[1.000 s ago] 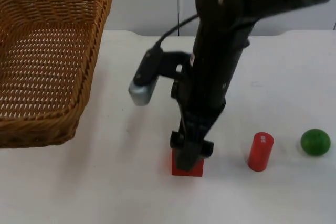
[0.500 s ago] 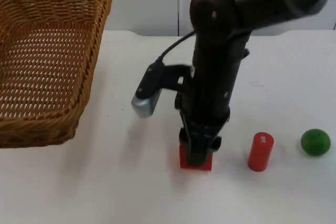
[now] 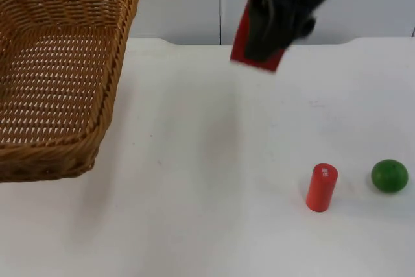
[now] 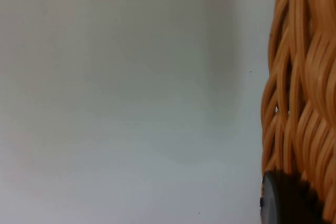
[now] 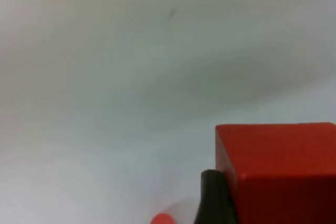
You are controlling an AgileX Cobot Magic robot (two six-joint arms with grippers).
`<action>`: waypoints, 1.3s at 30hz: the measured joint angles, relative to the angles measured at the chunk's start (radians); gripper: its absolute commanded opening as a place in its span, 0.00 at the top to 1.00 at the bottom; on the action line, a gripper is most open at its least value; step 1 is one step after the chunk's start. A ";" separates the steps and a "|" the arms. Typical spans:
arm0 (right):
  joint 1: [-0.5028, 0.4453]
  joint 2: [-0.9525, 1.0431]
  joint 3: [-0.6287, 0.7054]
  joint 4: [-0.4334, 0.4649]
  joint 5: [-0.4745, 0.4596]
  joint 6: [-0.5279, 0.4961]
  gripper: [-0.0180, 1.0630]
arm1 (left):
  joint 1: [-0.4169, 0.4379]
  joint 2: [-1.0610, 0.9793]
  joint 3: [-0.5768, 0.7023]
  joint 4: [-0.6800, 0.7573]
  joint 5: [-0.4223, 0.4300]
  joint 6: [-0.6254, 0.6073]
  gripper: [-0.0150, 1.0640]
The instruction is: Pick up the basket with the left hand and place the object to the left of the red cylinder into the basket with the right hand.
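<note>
Carrying the red block (image 3: pixel 258 56), the right claw (image 3: pixel 269 40) grips it tight, high above the desk (image 3: pixel 214 180). Next it must go across to the wicker basket (image 3: pixel 58 76), held up at its rim by the left claw (image 4: pixel 286 200).

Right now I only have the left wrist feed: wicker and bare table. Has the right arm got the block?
Observer: Yes. The right gripper has its jaws shut on the red block, which is held high above the table.
Operator: Where's the basket relative to it?
Observer: In the top view, the basket is off to the block's left with its opening facing up. The left gripper is at its rim.
Operator: What's sitting on the table?
Observer: The red cylinder stands upright. A green ball sits to its right, apart from it.
</note>
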 measured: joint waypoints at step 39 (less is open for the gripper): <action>0.093 0.645 -0.842 0.332 -0.016 0.019 0.61 | 0.000 0.000 0.000 -0.002 0.000 0.000 0.99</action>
